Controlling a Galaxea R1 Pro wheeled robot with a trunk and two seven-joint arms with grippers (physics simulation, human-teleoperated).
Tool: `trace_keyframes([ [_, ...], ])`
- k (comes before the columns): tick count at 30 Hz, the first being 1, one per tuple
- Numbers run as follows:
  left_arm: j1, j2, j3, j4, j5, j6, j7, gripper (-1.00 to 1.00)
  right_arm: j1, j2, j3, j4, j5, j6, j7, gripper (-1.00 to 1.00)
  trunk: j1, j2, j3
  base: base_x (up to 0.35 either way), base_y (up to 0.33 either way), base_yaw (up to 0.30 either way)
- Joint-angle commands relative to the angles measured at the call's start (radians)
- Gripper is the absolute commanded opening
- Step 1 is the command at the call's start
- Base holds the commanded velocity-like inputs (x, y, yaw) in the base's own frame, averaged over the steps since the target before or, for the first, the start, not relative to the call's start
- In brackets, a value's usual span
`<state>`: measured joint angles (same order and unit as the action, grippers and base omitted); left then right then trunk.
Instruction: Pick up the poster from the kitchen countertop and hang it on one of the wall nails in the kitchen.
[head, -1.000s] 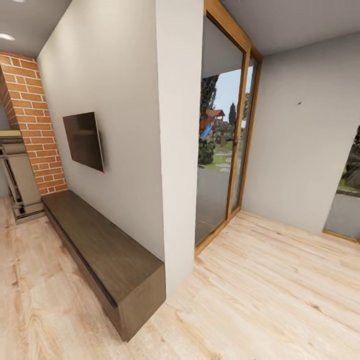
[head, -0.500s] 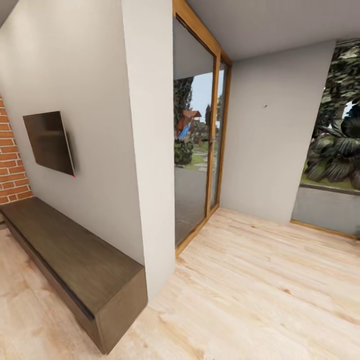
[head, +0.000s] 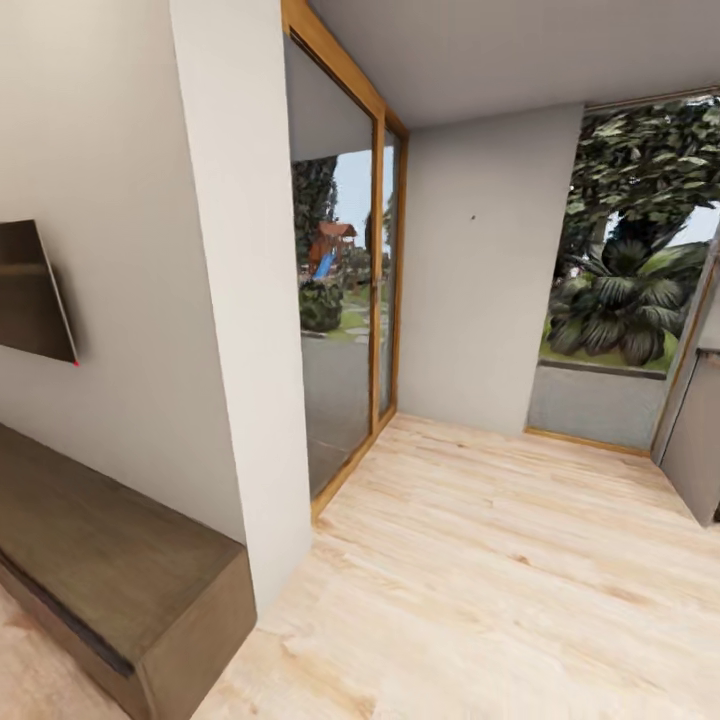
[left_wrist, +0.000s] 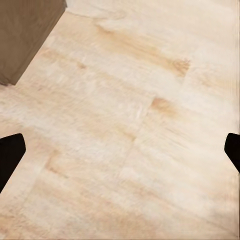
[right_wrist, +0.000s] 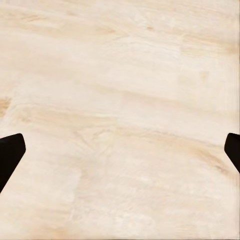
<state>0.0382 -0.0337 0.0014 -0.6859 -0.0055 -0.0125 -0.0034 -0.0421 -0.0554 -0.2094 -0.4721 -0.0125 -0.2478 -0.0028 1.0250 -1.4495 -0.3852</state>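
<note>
A pale wooden floor (head: 500, 560) is stretching across the room, and everything else is sitting around the white wall pillar (head: 245, 300). To the left of the pillar a dark wooden bench (head: 110, 560) is running along the wall, with a dark television (head: 30, 290) hanging above it. To the right of the pillar a wood-framed glass door (head: 345, 290) is showing a garden with a playground. Farther right of the pillar, a window (head: 630, 260) is looking onto large leafy plants.
</note>
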Motion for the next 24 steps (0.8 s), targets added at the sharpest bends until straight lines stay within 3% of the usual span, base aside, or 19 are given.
trace_keyframes([
  [1, 0.0, 0.0, 0.0, -0.001, -0.001, -0.001, 0.0, 1.0, -0.001, 0.0, -0.001, 0.001, -0.001, -0.003, 0.0, 1.0, 0.0, 0.0, 0.0, 0.0, 0.0, -0.3],
  [13, 0.0, 0.0, -0.001, -0.001, -0.001, 0.0, -0.001, 1.0, -0.001, 0.0, -0.001, 0.001, 0.0, -0.005, -0.002, 1.0, 0.0, 0.0, 0.004, 0.008, -0.006, -0.245],
  [24, 0.0, 0.0, -0.001, -0.001, -0.001, 0.0, 0.0, 1.0, -0.001, 0.0, -0.002, 0.001, -0.001, -0.004, -0.002, 1.0, 0.0, 0.0, 0.004, 0.191, -0.17, -0.186],
])
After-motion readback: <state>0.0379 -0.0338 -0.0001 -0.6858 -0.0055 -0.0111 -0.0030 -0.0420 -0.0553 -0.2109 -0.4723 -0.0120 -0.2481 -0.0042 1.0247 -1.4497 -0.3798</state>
